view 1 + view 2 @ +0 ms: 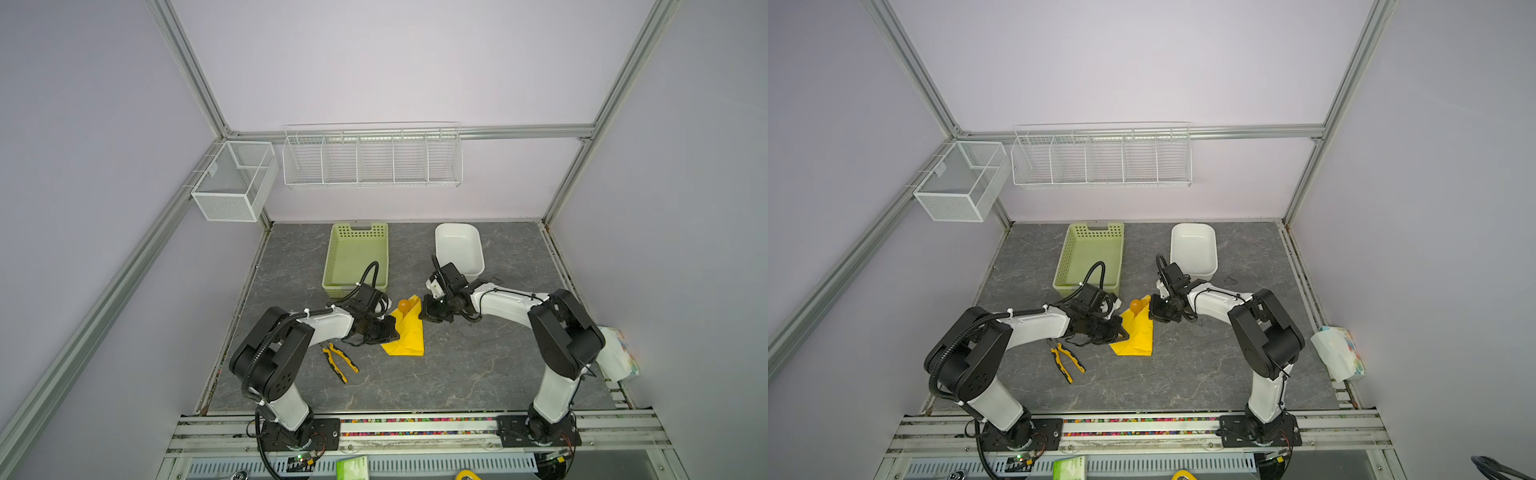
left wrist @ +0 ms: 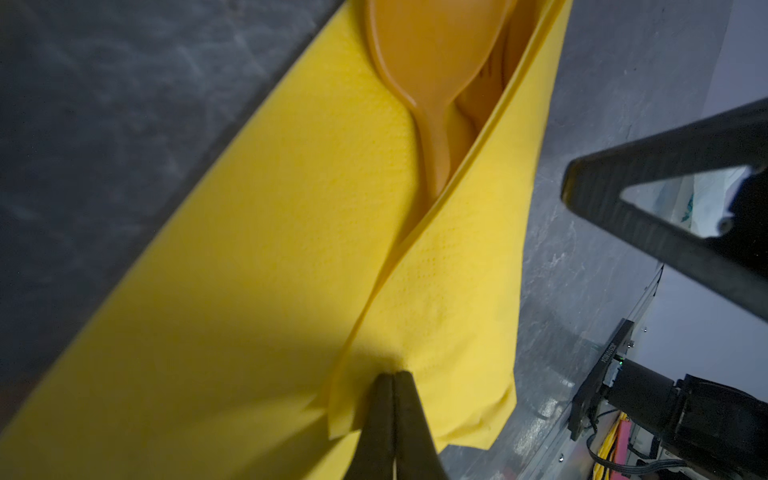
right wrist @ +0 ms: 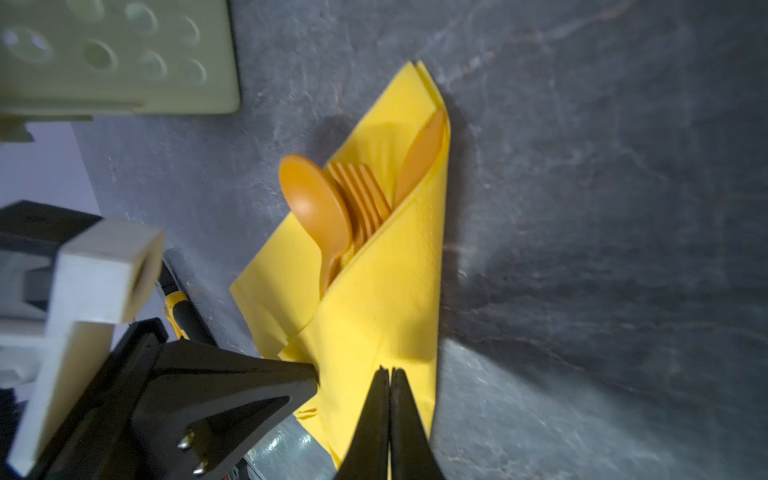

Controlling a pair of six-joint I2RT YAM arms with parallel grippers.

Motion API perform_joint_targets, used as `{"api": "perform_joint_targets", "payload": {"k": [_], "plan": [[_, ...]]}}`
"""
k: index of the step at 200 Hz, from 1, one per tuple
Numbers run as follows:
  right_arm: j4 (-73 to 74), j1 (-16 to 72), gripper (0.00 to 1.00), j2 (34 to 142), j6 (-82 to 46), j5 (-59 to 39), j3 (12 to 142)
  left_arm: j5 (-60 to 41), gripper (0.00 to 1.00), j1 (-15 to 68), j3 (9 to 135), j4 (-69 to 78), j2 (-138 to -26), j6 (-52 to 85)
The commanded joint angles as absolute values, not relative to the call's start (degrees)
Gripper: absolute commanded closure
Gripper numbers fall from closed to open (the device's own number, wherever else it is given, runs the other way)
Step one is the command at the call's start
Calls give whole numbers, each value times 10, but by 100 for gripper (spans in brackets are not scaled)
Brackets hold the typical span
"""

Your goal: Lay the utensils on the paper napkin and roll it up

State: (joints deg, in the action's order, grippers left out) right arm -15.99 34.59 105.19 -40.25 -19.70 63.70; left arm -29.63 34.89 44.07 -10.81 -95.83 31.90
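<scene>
The yellow paper napkin (image 1: 409,338) (image 1: 1136,336) lies mid-table, folded over the orange utensils into a tapered bundle. In the right wrist view the napkin (image 3: 374,299) shows a spoon bowl (image 3: 316,203), fork tines (image 3: 365,195) and a third blade-like piece (image 3: 419,158) sticking out of its open end. The spoon (image 2: 432,62) also shows in the left wrist view on the napkin (image 2: 249,291). My left gripper (image 2: 392,374) (image 1: 392,328) is shut, its tips against the folded flap. My right gripper (image 3: 390,370) (image 1: 428,313) is shut too, tips over the flap's other side.
A pale green basket (image 1: 357,232) and a white tub (image 1: 459,232) stand behind the napkin. Yellow-and-black pliers (image 1: 340,361) lie by the left arm. A plastic packet (image 1: 619,353) sits at the table's right edge. White wire baskets (image 1: 372,158) hang on the back wall.
</scene>
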Motion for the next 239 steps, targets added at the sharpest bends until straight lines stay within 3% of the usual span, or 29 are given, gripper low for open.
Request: {"api": "perform_joint_targets", "payload": {"k": [1,106,200,239], "plan": [[-163,337,93,1077,-390,-206,649,-285,100,352,425,-131,-962,319],[-180,309,93,1087,-371,-212,678,-289,100,352,430,-131,-968,316],[-176,290,93,1157,-371,-244,729,-293,100,352,441,-132,-984,314],[-191,288,93,1120,-365,-225,716,-295,100,352,449,-129,-990,315]]}}
